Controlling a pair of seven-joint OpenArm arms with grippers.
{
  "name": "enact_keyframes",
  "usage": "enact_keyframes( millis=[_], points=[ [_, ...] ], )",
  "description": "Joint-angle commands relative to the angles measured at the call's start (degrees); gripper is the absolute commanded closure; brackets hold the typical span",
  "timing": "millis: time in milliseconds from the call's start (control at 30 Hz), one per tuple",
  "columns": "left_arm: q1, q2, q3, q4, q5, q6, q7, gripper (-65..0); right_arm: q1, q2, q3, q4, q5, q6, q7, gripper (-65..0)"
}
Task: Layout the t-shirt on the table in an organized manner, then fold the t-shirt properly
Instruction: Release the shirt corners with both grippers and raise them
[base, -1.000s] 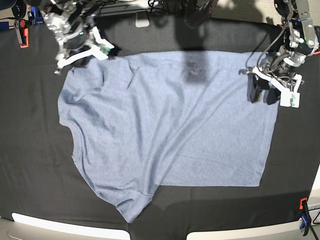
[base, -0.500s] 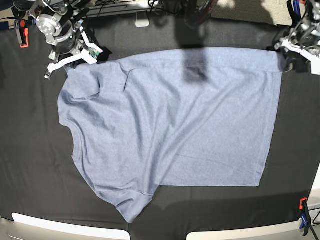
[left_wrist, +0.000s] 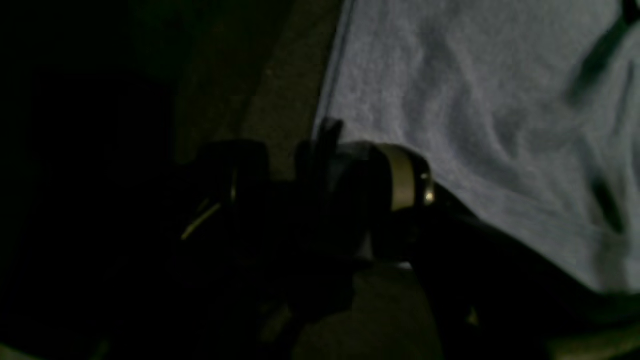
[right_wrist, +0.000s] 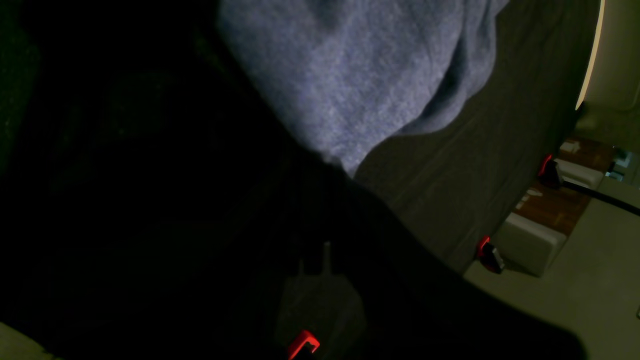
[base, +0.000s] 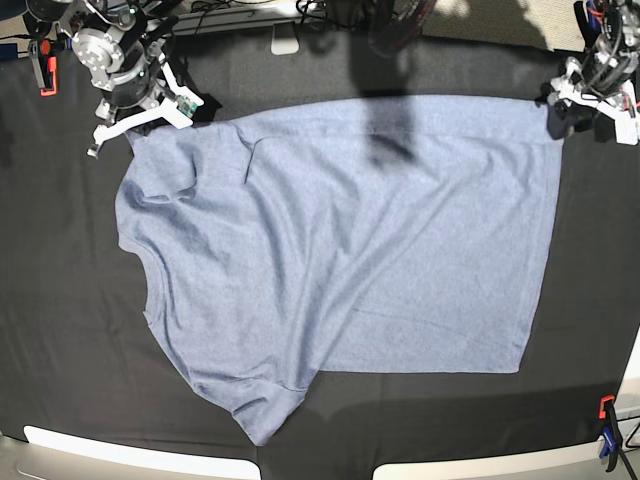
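The light heathered blue-grey cotton t-shirt lies spread over the middle of the large flat table of matte black fabric, plain side up with no lettering showing, its straight hem toward the base view's right and a short sleeve pointing to the near edge at the bottom left, with soft creases running across the body. The right gripper, a silver and white pincer at the base view's upper left, sits at the shirt's far left corner by the shoulder, right at the cloth's edge; its jaws are clenched together, but the pictures are too dark to tell whether a pinch of fabric is caught between them. In the right wrist view the blue-grey cloth hangs in a rounded fold just beside the dark body of that arm, over the black table cover. The left gripper, at the base view's upper right, stands at the far right corner of the hem with its jaws spread wide, holding nothing that can be made out; its dark fingers rest at the very corner of the cloth. An orange clamp grips the table's far left edge, and another the near right corner
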Motion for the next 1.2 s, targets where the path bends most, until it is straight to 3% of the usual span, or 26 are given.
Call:
enact_keyframes(
  millis=[0,67,133,300,467,600,733,833,1033,1167],
  points=[
    [0.2,-0.5,-0.2,0.7,-0.4,-0.5,0.0,-27.9,0.2,0.9,0.3,0.6,-1.1,-0.9,-0.4,0.0],
    [0.4,-0.5,-0.2,0.7,-0.4,-0.4,0.5,-17.8,0.1,0.9,0.3,0.6,-1.1,-0.9,-0.4,0.0],
    [0.5,-0.5,-0.2,0.7,-0.6,-0.5,1.8,0.0,0.2,0.9,0.3,0.6,-1.1,-0.9,-0.6,0.0],
    [2.0,-0.5,-2.3,4.2,-5.4,-0.7,5.4,0.0,-1.0,1.0,0.3,2.3,-3.6,-5.7,-2.6,0.0],
    [7.3,-0.5,-4.4,11.4,-6.2,-0.7,6.2,0.0,-6.8,1.9,0.3,6.6,-6.3,-6.0,-2.6,0.0],
    [9.7,-0.5,-4.5,12.2,-6.1,-0.7,5.9,0.0,-12.0,3.0,0.3,8.3,-9.0,-6.2,-5.8,0.0],
    [10.3,-0.5,-5.0,12.2,-5.0,-0.6,5.9,0.0,-16.8,4.3,0.3,8.8,-11.6,-9.1,-9.1,0.0],
    [10.3,-0.5,-6.5,12.2,-4.2,-0.6,5.8,0.0,-20.0,4.6,0.3,9.4,-11.9,-9.6,-9.4,0.0],
    [10.3,-0.5,-7.1,12.2,-5.0,-0.6,5.9,0.0,-21.1,4.6,0.3,9.7,-12.3,-9.6,-9.4,0.0],
    [10.3,-0.5,-7.1,12.2,-5.1,-0.6,6.2,-23.4,-21.1,4.6,0.3,11.1,-8.6,-9.4,-9.4,-17.0]
  ],
)
